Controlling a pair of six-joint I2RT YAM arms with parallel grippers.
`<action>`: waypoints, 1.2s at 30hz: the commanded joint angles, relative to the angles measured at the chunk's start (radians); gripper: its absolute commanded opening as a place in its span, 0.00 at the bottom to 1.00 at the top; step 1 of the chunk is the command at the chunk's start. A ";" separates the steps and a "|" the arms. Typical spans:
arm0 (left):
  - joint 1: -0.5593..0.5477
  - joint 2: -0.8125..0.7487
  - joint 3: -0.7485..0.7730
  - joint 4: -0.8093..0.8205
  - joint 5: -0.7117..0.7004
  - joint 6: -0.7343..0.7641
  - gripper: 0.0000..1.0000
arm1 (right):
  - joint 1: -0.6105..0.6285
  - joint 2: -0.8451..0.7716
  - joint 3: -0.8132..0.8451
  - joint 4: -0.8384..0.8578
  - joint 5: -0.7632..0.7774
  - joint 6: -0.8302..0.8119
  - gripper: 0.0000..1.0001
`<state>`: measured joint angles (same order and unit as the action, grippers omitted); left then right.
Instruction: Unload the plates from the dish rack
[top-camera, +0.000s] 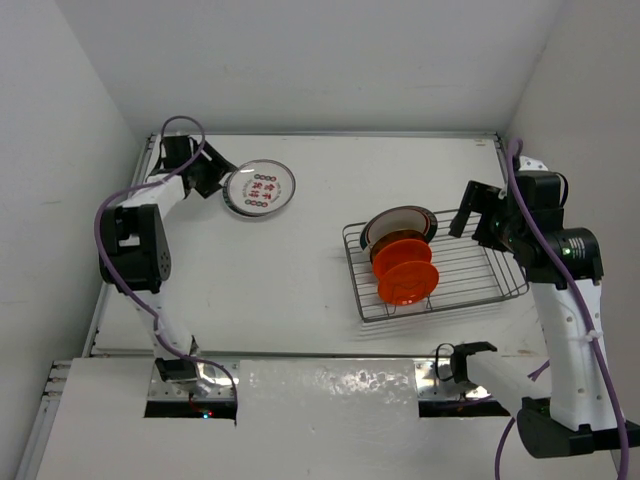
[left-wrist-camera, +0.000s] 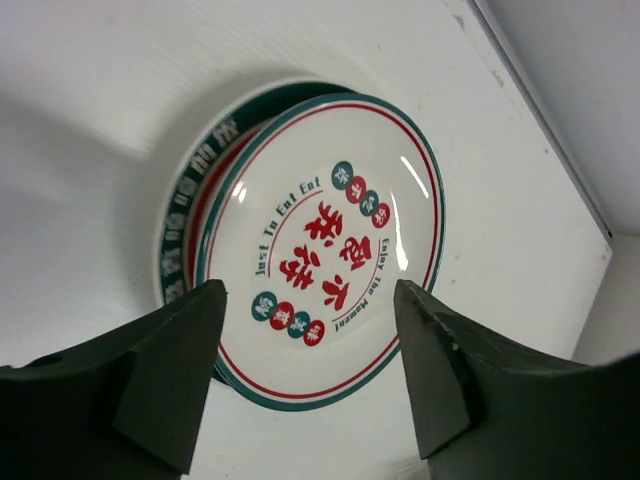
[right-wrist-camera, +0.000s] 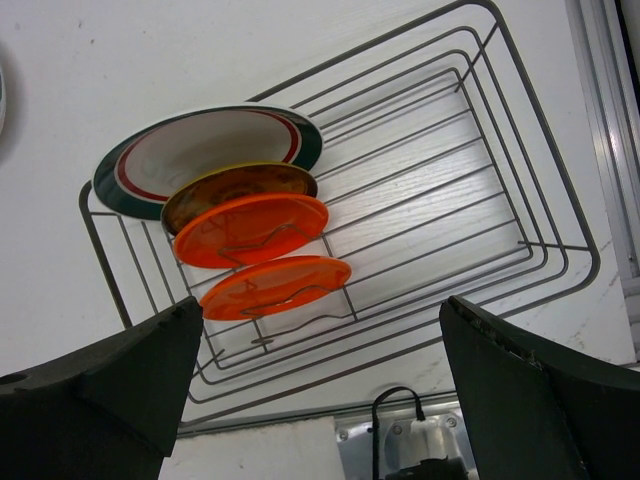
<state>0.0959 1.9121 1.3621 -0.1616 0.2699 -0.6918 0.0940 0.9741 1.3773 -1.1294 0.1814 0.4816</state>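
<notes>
Two plates lie stacked at the table's far left: a white plate (left-wrist-camera: 325, 250) (top-camera: 259, 187) with a teal-and-red rim and red characters on top, and a dark-teal-rimmed plate (left-wrist-camera: 185, 215) under it. My left gripper (left-wrist-camera: 310, 385) (top-camera: 218, 172) is open just off the top plate's near edge, holding nothing. The dish rack (right-wrist-camera: 480, 200) (top-camera: 470, 275) holds several upright plates: a white teal-rimmed one (right-wrist-camera: 200, 150), a yellow-rimmed one (right-wrist-camera: 240, 188) and two orange ones (right-wrist-camera: 250, 230) (right-wrist-camera: 275, 285). My right gripper (right-wrist-camera: 320, 390) (top-camera: 478, 222) hangs open above the rack's right side, empty.
White walls close in the table on the left, back and right. The table's edge (left-wrist-camera: 540, 110) runs close beyond the stacked plates. A metal rail with a black cable (right-wrist-camera: 395, 400) lies along the near edge below the rack.
</notes>
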 joint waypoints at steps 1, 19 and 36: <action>0.018 -0.093 0.003 0.008 -0.102 -0.012 0.66 | 0.003 -0.017 -0.014 0.029 -0.003 0.018 0.99; -0.640 -0.091 0.612 -0.288 -0.194 0.815 0.98 | 0.003 0.054 0.137 -0.061 0.134 -0.061 0.99; -1.047 0.031 0.540 -0.270 -0.365 1.097 0.86 | 0.003 0.018 0.132 -0.125 0.147 -0.116 0.99</action>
<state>-0.9451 1.9053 1.9022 -0.4728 -0.0315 0.3695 0.0940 1.0084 1.5200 -1.2613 0.3260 0.3874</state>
